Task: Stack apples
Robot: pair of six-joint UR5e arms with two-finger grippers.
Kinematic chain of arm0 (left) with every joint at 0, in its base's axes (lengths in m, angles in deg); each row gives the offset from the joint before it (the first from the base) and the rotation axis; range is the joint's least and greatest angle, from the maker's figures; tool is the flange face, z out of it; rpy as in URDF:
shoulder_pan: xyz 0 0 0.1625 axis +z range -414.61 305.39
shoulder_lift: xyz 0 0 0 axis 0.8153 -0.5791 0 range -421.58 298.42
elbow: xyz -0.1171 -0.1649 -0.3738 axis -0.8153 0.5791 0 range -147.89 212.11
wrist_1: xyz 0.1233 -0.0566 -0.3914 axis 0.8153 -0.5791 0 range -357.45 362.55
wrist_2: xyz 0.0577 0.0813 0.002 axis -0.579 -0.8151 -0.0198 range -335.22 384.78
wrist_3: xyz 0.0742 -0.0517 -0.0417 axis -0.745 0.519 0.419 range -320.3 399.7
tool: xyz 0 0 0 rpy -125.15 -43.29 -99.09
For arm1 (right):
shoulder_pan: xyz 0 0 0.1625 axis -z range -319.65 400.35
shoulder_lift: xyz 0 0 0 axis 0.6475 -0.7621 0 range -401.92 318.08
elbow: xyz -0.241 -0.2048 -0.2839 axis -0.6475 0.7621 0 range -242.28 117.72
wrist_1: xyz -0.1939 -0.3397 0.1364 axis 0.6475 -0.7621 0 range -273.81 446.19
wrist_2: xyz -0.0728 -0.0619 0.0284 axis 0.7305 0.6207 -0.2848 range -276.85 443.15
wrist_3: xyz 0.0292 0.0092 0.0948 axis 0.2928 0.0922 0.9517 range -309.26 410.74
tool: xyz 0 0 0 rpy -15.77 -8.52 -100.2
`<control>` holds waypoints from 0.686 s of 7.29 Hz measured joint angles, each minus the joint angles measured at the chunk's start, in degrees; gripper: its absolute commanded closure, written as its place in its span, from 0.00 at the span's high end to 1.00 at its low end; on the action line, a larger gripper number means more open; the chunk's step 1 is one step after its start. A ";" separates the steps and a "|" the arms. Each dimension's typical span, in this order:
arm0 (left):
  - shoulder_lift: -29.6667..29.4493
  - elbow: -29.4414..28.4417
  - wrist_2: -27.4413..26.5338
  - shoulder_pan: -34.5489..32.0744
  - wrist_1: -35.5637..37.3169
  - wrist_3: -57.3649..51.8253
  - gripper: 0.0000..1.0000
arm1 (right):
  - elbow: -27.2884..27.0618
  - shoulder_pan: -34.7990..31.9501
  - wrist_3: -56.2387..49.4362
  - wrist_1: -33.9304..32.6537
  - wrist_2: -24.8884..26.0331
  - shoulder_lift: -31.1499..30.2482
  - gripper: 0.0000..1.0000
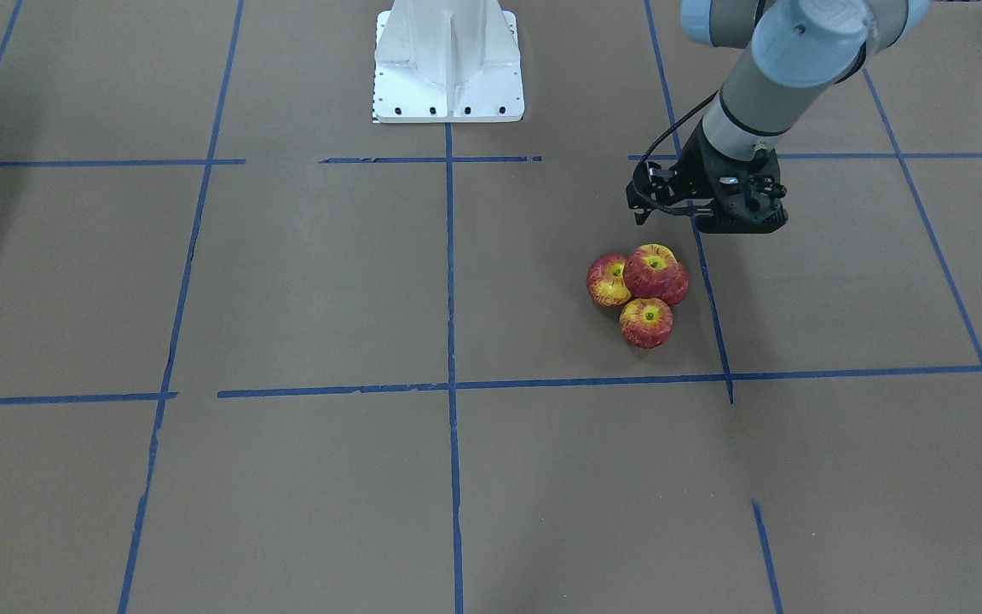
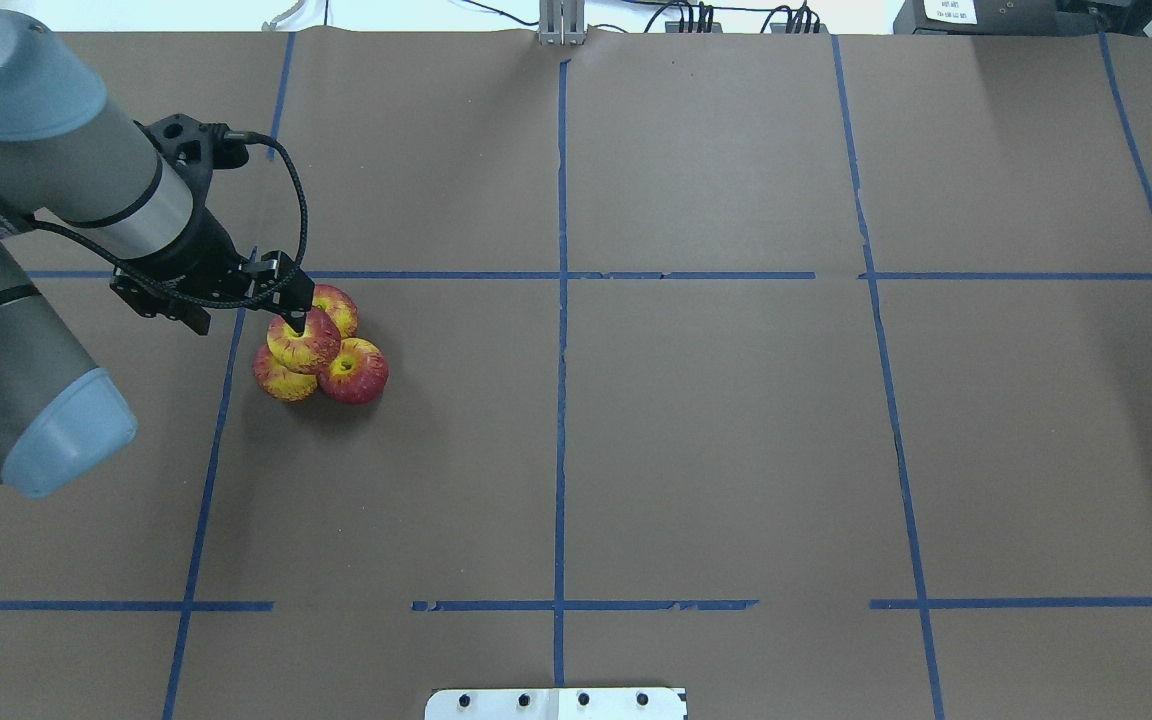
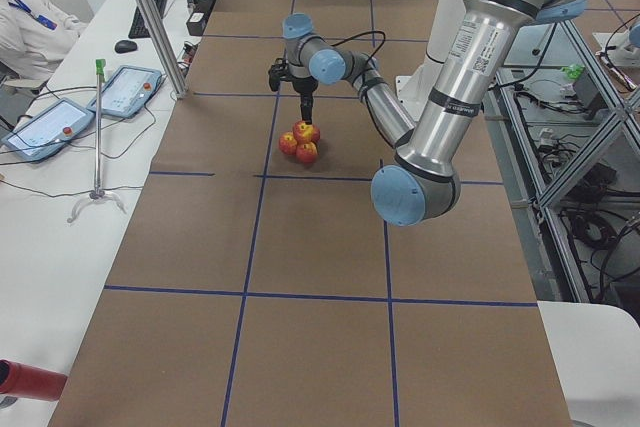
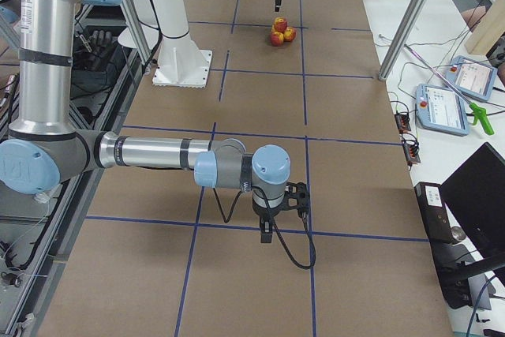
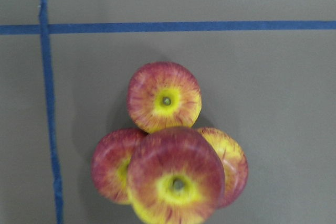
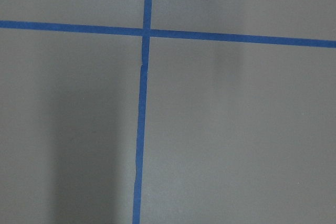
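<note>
Four red and yellow apples sit as a pile left of the table's middle. Three lie on the table touching each other: one apple (image 2: 354,372), a second (image 2: 279,380) and a third (image 2: 339,303). The top apple (image 2: 303,342) (image 1: 651,269) (image 5: 176,177) rests on them, stem dimple up. My left gripper (image 2: 298,322) (image 1: 742,223) hangs just above the pile, is open and holds nothing. My right gripper (image 4: 267,230) shows only in the exterior right view, low over bare table far from the apples; I cannot tell if it is open or shut.
Brown paper with blue tape lines (image 2: 561,300) covers the table. The white robot base (image 1: 448,68) stands at the table's robot-side edge. Tablets (image 3: 125,90) and a metal post (image 3: 150,17) stand beside the table on the operators' side.
</note>
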 measured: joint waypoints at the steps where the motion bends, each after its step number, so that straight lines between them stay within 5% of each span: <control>1: 0.65 0.92 -0.11 -1.41 0.62 -1.40 0.99 | 0.00 0.00 0.00 0.00 0.00 0.00 1.00; 5: 12.82 3.09 0.39 -15.08 0.13 -31.37 1.00 | 0.00 0.00 0.00 0.00 0.00 0.00 1.00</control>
